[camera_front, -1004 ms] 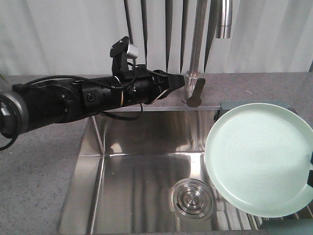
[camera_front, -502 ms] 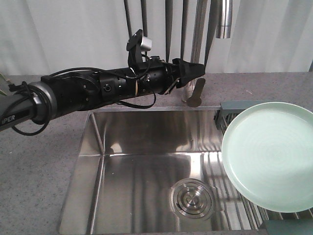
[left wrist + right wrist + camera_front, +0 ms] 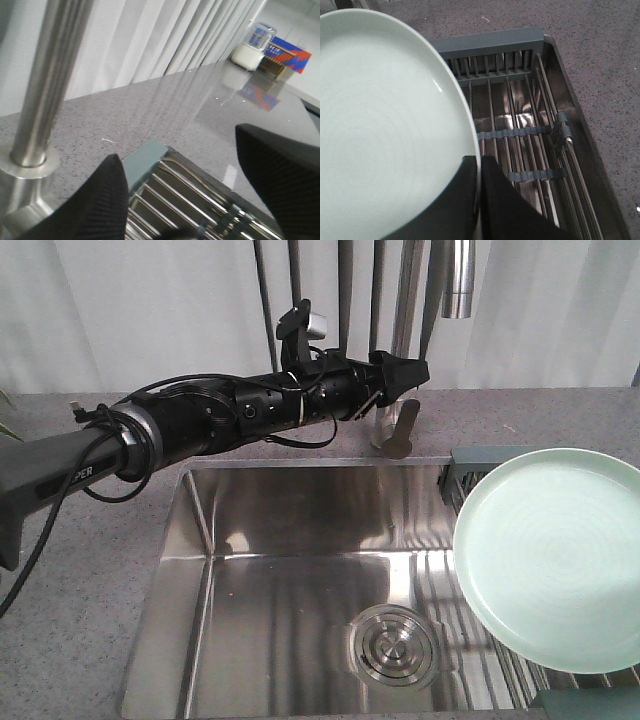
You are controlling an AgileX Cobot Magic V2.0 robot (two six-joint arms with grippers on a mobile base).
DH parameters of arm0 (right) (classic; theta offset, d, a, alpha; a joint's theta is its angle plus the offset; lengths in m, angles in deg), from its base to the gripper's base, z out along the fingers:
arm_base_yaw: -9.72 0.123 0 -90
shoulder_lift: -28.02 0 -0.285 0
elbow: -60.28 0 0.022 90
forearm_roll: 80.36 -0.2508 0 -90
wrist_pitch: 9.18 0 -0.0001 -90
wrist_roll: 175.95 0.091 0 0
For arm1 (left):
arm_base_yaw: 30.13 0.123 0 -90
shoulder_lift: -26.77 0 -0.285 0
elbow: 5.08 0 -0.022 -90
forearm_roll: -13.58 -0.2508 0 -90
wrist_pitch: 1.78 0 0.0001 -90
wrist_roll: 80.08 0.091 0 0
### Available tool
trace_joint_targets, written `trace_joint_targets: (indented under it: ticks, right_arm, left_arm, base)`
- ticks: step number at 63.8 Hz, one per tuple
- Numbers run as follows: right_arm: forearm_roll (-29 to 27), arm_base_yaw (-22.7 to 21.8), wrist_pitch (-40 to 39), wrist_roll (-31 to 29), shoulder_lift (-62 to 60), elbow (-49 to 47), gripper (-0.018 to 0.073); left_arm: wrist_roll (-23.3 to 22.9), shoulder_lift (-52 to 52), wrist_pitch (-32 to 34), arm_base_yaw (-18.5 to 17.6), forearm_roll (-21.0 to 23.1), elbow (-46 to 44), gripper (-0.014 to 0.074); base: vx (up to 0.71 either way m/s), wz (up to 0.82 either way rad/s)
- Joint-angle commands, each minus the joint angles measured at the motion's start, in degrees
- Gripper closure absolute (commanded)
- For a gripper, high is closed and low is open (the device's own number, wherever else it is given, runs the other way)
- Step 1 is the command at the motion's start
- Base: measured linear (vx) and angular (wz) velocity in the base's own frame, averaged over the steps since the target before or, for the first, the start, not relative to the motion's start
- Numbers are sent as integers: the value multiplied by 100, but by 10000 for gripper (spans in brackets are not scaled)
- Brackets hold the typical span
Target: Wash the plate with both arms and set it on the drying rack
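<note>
The plate is hanging tilted on edge at the right side of the sink, its face turned toward the basin and its lower part over the wires of the drying rack. Whether it is touching those wires cannot be told.

The right gripper is pinching the rim, one finger on the face and one behind. That edge grip is leaving the whole face free, probably for rinsing.

The left gripper is hovering over the counter behind the basin, its jaws standing wide apart with nothing between them. It is sitting just beside the faucet column and above the lever. It is looking like a split job, with one arm presenting the plate and the other lining up for the tap.
</note>
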Motion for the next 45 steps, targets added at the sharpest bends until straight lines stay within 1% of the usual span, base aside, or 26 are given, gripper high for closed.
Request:
trace_joint_targets:
  ticks: [1, 11, 23, 33, 45]
  right_arm:
    - [-101, -37, -367, 12, -7, -162, 561]
    - [-101, -37, -367, 12, -7, -162, 561]
    - [-113, -37, -366, 12, -7, -162, 561]
    - [-126, -37, -360, 12, -7, -162, 561]
    - [-154, -37, -365, 12, -7, -162, 561]
  left_arm:
    - [155, -346, -103, -23, 257, -217, 125]
    - [280, -274, -184, -23, 257, -251, 125]
    - [219, 13, 35, -33, 294, -661, 125]
    - [228, 186, -220, -87, 303, -854, 125]
    - [228, 452, -229, -189, 304, -1055, 125]
  base:
    - [0, 0]
    - [0, 0]
    - [0, 0]
    - [0, 0]
    - [0, 0]
